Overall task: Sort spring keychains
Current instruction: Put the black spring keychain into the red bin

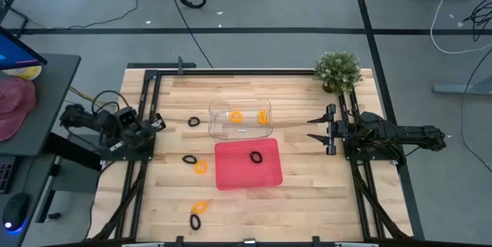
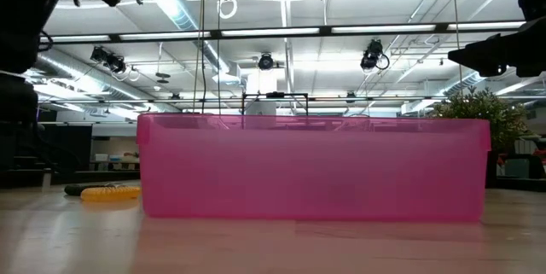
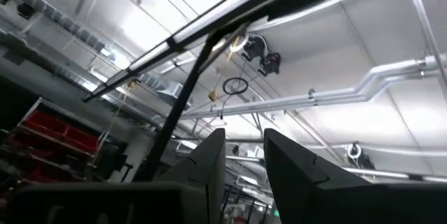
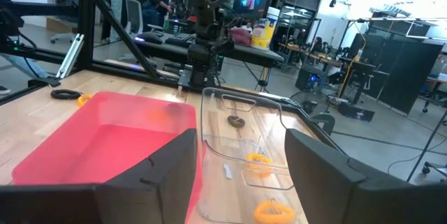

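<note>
On the table's left edge, the left gripper [image 1: 157, 122] is moving over the frame rail, tilted up toward the ceiling; its fingers [image 3: 209, 161] stand slightly parted with nothing between them. Just beside it lies a black spring keychain [image 1: 194, 121] on bare wood. Nearer the front, a black keychain [image 1: 188, 158] and an orange one [image 1: 201, 167] lie touching, and at the front edge another orange [image 1: 200, 208] and black [image 1: 195, 221] pair sits together, with open board all around.

In the middle, the clear tray [image 1: 217, 130] holds two orange keychains [image 1: 236, 116] and [image 1: 263, 115]. Directly in front of it, nearly touching, the pink tray [image 1: 231, 171] holds one black keychain [image 1: 255, 155]. In the low view this tray's wall blocks most of the table behind it.

To the right, the wood is free up to the right gripper [image 1: 314, 127], which hangs level near the right rail, pointing at the trays, its fingers [image 4: 157, 172] spread wide and empty. A potted plant [image 1: 338, 70] stands in the far right corner.
</note>
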Controlling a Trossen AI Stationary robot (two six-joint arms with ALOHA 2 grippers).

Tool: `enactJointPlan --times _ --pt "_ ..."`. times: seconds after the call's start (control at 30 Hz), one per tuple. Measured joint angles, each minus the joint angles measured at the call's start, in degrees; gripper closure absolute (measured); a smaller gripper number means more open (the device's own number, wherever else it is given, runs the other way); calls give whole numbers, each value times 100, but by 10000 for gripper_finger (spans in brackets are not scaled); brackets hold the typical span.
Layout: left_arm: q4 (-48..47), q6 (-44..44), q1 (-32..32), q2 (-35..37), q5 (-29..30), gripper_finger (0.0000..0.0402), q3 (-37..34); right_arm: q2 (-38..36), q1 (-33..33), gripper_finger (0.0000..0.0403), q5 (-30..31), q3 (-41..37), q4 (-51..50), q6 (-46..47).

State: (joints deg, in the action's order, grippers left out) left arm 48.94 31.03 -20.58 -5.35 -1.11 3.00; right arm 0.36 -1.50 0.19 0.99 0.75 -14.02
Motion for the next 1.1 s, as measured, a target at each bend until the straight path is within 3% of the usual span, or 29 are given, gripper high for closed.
enactJointPlan --times 0.23,0.43,0.7,1.1 --pt "35 -617 -795 -1213 202 298 522 0 -2 181 0 0 -1 -2" --pt "32 -968 -1426 -2254 -257 298 1132 0 -2 181 0 0 0 -2" --pt "-228 -1526 -2333 -3349 -293 298 1805 0 0 181 0 0 0 -2" --pt "-2491 -2187 -3126 -4942 961 298 3466 0 0 181 0 0 0 -2"
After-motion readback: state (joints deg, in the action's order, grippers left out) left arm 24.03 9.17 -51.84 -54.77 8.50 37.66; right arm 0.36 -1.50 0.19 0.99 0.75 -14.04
